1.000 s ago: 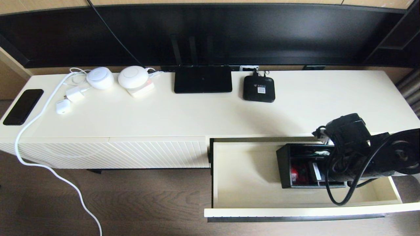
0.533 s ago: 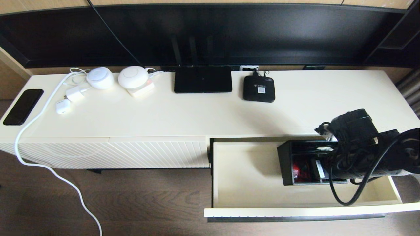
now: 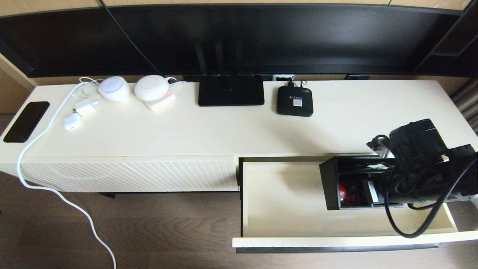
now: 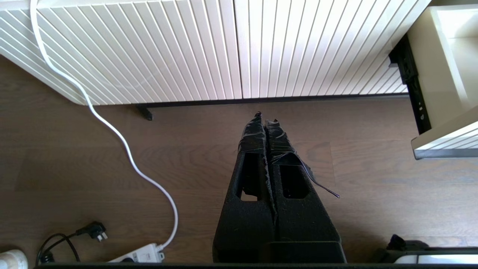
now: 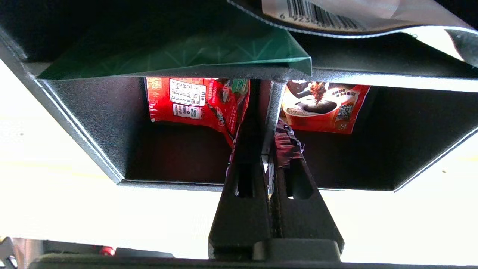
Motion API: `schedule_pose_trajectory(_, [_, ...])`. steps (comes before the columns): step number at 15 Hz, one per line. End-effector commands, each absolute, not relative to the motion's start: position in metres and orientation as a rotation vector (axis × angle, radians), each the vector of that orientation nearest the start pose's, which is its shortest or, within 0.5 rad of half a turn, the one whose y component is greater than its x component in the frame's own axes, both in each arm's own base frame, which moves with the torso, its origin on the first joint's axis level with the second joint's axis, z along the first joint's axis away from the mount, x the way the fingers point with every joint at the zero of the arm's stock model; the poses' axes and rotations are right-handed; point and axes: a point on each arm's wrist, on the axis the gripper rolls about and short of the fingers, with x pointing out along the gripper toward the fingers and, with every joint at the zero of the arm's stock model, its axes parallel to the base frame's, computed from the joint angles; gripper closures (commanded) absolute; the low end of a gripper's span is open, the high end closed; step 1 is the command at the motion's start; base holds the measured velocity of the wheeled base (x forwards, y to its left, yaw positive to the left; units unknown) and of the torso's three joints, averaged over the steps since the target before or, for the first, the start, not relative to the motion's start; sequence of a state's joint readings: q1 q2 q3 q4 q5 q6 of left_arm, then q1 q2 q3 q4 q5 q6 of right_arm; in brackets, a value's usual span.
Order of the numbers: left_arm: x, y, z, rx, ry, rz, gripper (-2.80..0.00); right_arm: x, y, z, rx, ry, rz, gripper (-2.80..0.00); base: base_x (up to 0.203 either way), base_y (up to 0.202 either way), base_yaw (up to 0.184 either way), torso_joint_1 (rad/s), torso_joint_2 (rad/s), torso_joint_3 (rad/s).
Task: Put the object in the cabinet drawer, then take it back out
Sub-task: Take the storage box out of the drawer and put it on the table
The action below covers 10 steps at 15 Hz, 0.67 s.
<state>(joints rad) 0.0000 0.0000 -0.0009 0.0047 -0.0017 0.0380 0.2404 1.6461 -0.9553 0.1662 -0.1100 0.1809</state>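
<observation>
The black organiser box (image 3: 347,186) hangs over the right half of the open cabinet drawer (image 3: 283,209), above its cream floor. Red packets (image 5: 194,101) lie in its two square compartments and a green packet (image 5: 179,48) in the long one. My right gripper (image 5: 267,123) is shut on the divider wall between the two square compartments. In the head view my right arm (image 3: 418,164) covers the box's right part. My left gripper (image 4: 266,117) is shut and empty, low over the wooden floor in front of the ribbed panel (image 4: 224,48).
On the cabinet top stand a flat black router (image 3: 230,90), a small black device (image 3: 294,101), two white round devices (image 3: 151,87), chargers and a phone (image 3: 26,121). A white cable (image 3: 56,190) runs down to a power strip (image 4: 138,254) on the floor.
The right arm has risen and shifted to the right with the organiser box, which now sits higher over the drawer and nearer its right side. The left arm has not moved.
</observation>
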Motion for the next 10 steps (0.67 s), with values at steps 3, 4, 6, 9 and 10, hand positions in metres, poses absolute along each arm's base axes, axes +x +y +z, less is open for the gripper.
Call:
schedule_pose_trajectory(3, [-0.023,0.0,0.075,0.038,0.003,-0.002,0.0,0.249,0.059,0.187,0.028,0.808,0.05,0.0,0.0,0.0,0.0,0.0,0.0,0.0])
schedule_pose_trajectory(4, [-0.023,0.0,0.075,0.038,0.004,-0.002,0.0,0.246,0.058,0.189,0.03,0.804,0.05,0.0,0.0,0.0,0.0,0.0,0.0,0.0])
schedule_pose_trajectory(6, [-0.023,0.0,0.075,0.038,0.004,-0.002,0.0,0.237,0.056,0.196,0.031,0.799,0.051,0.0,0.0,0.0,0.0,0.0,0.0,0.0])
schedule_pose_trajectory(9, [-0.023,0.0,0.075,0.038,0.003,-0.002,0.0,0.222,0.052,0.209,0.038,0.77,0.054,0.0,0.0,0.0,0.0,0.0,0.0,0.0])
schedule_pose_trajectory(10, [-0.023,0.0,0.075,0.038,0.004,-0.002,0.0,0.218,0.051,0.216,0.042,0.75,0.055,0.0,0.0,0.0,0.0,0.0,0.0,0.0])
